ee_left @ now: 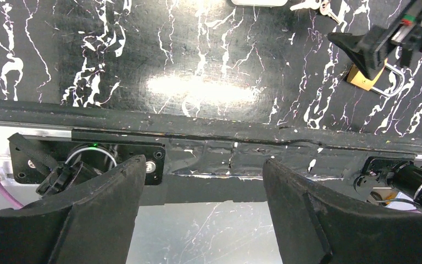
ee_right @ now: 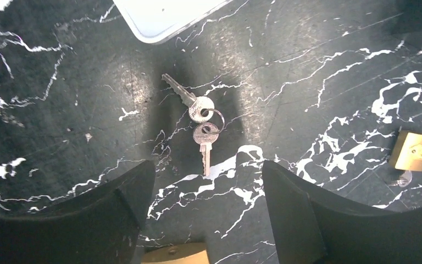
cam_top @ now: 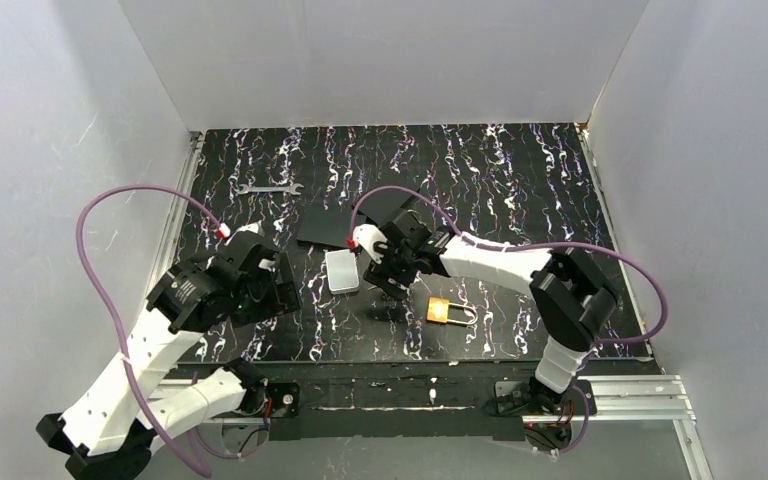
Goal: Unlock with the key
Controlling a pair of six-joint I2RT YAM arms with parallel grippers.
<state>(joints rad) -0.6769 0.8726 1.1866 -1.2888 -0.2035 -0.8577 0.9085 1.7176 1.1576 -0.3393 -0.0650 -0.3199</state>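
Two silver keys [ee_right: 201, 117] on one ring lie flat on the black marbled table, in the right wrist view just ahead of my right gripper's fingertips. My right gripper [ee_right: 209, 187] is open and empty, hovering over the keys; in the top view it [cam_top: 392, 282] hides them. The brass padlock [cam_top: 445, 312] lies on the table to its right, also in the right wrist view [ee_right: 420, 151] and the left wrist view [ee_left: 369, 78]. My left gripper [ee_left: 203, 181] is open and empty, above the table's near edge at the left [cam_top: 272, 288].
A white rectangular block [cam_top: 342, 270] lies just left of the right gripper. A black sheet [cam_top: 328, 228] and a small wrench [cam_top: 268, 188] lie farther back. White walls close in the table on three sides. A metal rail [cam_top: 620, 395] runs along the near edge.
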